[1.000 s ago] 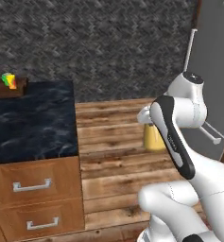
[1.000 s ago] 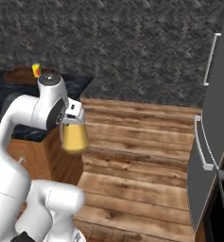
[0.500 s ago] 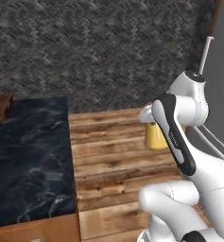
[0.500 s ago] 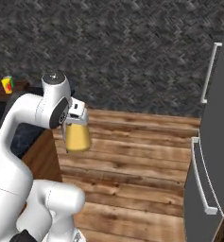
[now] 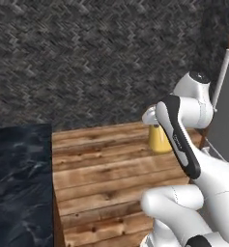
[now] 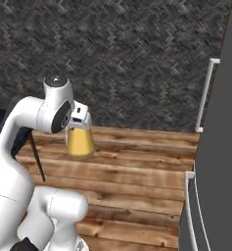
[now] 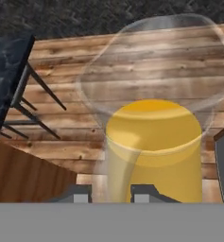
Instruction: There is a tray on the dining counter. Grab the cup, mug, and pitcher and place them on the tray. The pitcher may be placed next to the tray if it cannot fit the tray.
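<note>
My gripper (image 7: 108, 191) is shut on the pitcher (image 7: 153, 142), an amber cone with a clear greyish neck and spout. The translucent handle strip runs down between my two fingertips (image 7: 75, 194). I carry it in the air over the wooden floor, just below the white wrist, as seen with the pitcher (image 5: 159, 140) in the left base view and the pitcher (image 6: 80, 141) in the right base view. The black white-veined top of the dining counter (image 5: 14, 183) lies at the lower left. The tray, cup and mug are out of view.
A grey fridge door (image 6: 218, 162) with white handles (image 6: 205, 93) stands at the right. A dark herringbone wall (image 5: 87, 58) closes the back. Thin black stool legs (image 7: 38, 94) stand beside the counter edge (image 7: 7, 61). Wooden floor (image 6: 137, 166) stretches ahead.
The whole picture has shifted: the base has moved, so the counter slid left and the tray with the cup left the frame. The pitcher stays in my gripper as before.
</note>
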